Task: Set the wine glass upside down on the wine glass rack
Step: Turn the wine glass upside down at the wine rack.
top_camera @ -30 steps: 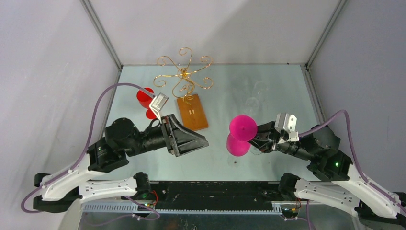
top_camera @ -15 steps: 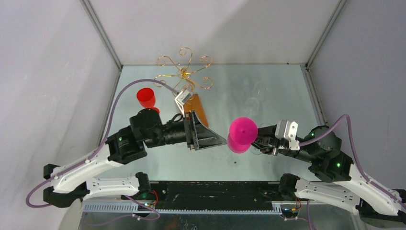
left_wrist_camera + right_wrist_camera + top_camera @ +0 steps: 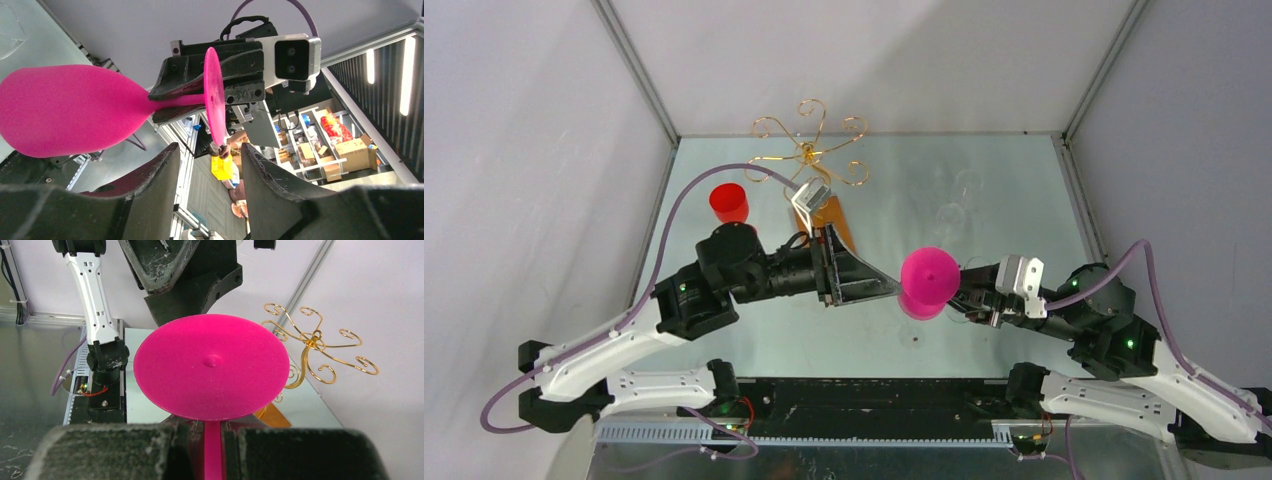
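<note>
While the right gripper [image 3: 967, 291] pinches the pink glass [image 3: 927, 277] tight by its stem, the left gripper [image 3: 207, 165] gapes empty just beside its foot; the rack [image 3: 809, 152] stands well apart, farther back.

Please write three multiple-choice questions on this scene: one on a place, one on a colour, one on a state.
1. Where does the wine glass rack stand?
A) on the far part of the table
B) at its near edge
C) in a gripper
2. What colour is the held wine glass?
A) blue
B) pink
C) green
3. The right gripper is:
A) open and empty
B) lying on the table
C) shut on the glass stem
Answers: A, top view shows it far back; B, bowl and foot are pink; C, it pinches the stem.
</note>
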Robot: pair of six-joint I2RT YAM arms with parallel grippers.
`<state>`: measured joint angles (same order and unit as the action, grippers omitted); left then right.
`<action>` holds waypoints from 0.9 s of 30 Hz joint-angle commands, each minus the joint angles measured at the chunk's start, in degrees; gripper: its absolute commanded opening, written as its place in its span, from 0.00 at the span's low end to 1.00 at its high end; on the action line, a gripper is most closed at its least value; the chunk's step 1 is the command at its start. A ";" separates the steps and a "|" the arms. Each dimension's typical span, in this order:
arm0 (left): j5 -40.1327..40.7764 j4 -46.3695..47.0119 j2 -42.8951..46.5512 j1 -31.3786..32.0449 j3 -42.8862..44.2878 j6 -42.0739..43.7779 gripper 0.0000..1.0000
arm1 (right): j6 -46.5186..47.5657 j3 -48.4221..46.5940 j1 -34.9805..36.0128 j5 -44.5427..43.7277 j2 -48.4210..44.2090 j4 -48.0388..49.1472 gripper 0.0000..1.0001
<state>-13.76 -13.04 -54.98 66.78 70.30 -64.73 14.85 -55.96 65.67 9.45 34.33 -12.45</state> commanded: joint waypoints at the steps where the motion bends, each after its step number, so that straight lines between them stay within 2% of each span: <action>1: -0.66 4.01 0.22 -0.51 0.24 -1.84 0.52 | 0.51 0.07 1.01 -1.06 0.70 1.98 0.00; 10: -0.80 3.98 -0.33 -0.86 -0.03 -2.36 0.45 | 0.69 0.07 3.20 -2.43 1.61 2.07 0.00; 15: -1.00 4.95 -0.82 -0.91 -0.09 -2.62 0.37 | 0.85 0.07 4.59 -3.78 2.24 2.52 0.00; 27: -0.13 2.19 -0.35 -1.17 -0.76 -1.99 0.30 | 1.38 0.07 5.82 -5.60 3.72 3.83 0.00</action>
<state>-13.72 -11.09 -55.94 66.06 70.06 -66.59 15.29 -55.96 70.94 5.50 37.41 -11.90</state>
